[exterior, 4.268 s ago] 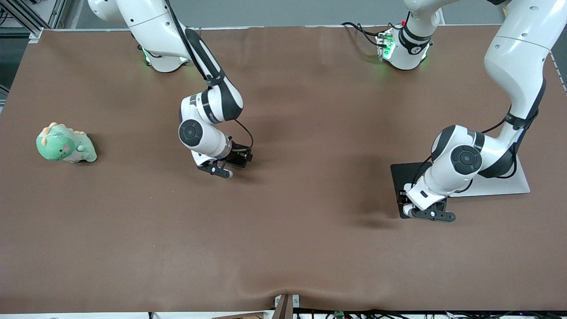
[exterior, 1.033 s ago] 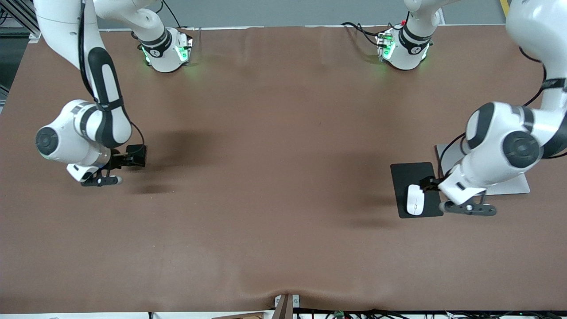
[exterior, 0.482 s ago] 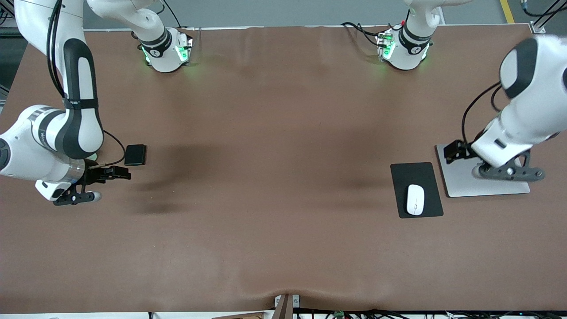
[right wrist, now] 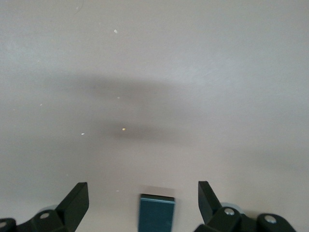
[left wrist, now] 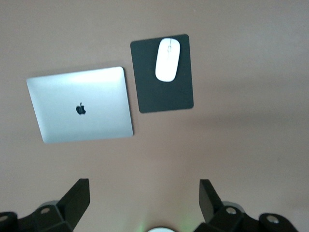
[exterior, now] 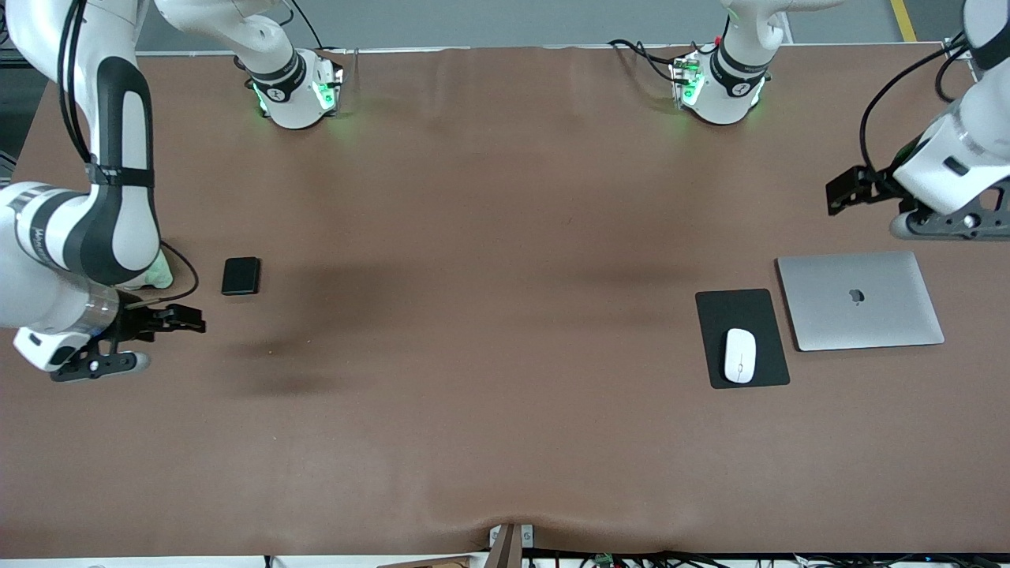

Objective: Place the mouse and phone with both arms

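Both tools, left tool and right tool, gape empty; glossy black phone, seemingly unmarked.

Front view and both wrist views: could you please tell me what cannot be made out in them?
- Green object, front view: almost wholly hidden by the right arm; what it is cannot be told.
- Phone, right wrist view: cut off by the picture's lower edge; only one end shows.
- Laptop, front and left wrist views: closed, so its lid hides the screen and keyboard.
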Motion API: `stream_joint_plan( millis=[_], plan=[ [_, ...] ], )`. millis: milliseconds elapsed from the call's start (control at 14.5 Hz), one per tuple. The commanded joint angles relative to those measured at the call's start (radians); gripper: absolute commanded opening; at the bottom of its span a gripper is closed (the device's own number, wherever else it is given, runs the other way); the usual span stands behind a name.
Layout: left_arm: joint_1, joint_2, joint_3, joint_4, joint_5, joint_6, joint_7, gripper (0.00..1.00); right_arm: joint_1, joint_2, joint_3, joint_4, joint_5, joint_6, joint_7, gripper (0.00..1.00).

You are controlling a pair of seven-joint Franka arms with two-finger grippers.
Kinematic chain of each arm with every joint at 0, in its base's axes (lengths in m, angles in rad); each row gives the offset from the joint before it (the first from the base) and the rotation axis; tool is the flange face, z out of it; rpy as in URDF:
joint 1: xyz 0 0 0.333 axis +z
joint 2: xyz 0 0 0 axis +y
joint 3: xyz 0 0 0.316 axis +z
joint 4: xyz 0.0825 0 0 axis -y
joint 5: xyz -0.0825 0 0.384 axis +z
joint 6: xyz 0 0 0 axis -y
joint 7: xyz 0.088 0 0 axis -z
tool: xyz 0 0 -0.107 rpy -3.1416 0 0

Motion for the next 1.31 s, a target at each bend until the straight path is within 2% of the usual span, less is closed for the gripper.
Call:
stream_joint_plan(
  millis=[0, 138, 413, 551, 757, 895, 964, 1101, 1170, 1239],
  plan=[
    [-0.038, -0.015, 0.06, 0.051, -0.054, -0.094, 0.013, 1.0, -0.039, 0.015, 0.007, 0.133, -0.054, -0.107, -0.01, 1.0],
    [-0.066, -0.039, 0.087, 0.044, -0.055, -0.101, 0.012, 1.0, -0.05, 0.008, 0.005, 0.162, -0.058, -0.116, -0.01, 1.0],
    [-0.043, -0.034, 0.082, 0.044, -0.045, -0.092, 0.021, 1.0, -0.062, -0.041, -0.003, 0.164, -0.05, -0.113, -0.013, 1.0],
    [-0.043, -0.033, 0.082, 0.041, -0.041, -0.077, 0.021, 1.0, -0.049, -0.105, -0.01, 0.158, -0.056, -0.124, -0.019, 1.0],
    [-0.038, -0.037, 0.078, 0.041, -0.036, -0.072, 0.056, 1.0, -0.044, -0.174, -0.009, 0.161, -0.059, -0.228, -0.016, 1.0],
    [-0.03, -0.039, 0.078, 0.041, -0.038, -0.072, 0.1, 1.0, -0.061, -0.255, 0.025, 0.16, -0.108, -0.321, -0.013, 1.0],
    [-0.032, -0.039, 0.079, 0.041, -0.038, -0.072, 0.102, 1.0, -0.103, -0.299, 0.099, 0.155, -0.155, -0.349, -0.007, 1.0],
    [-0.032, -0.039, 0.079, 0.042, -0.038, -0.066, 0.102, 1.0, -0.314, -0.373, 0.375, 0.138, -0.27, -0.357, 0.053, 1.0],
    [-0.032, -0.039, 0.079, 0.038, -0.038, -0.04, 0.102, 1.0, -0.372, -0.402, 0.454, 0.124, -0.292, -0.361, 0.081, 1.0],
    [-0.032, -0.034, 0.079, 0.038, -0.039, -0.013, 0.095, 1.0, -0.388, -0.418, 0.474, 0.117, -0.295, -0.383, 0.12, 1.0]
  ],
)
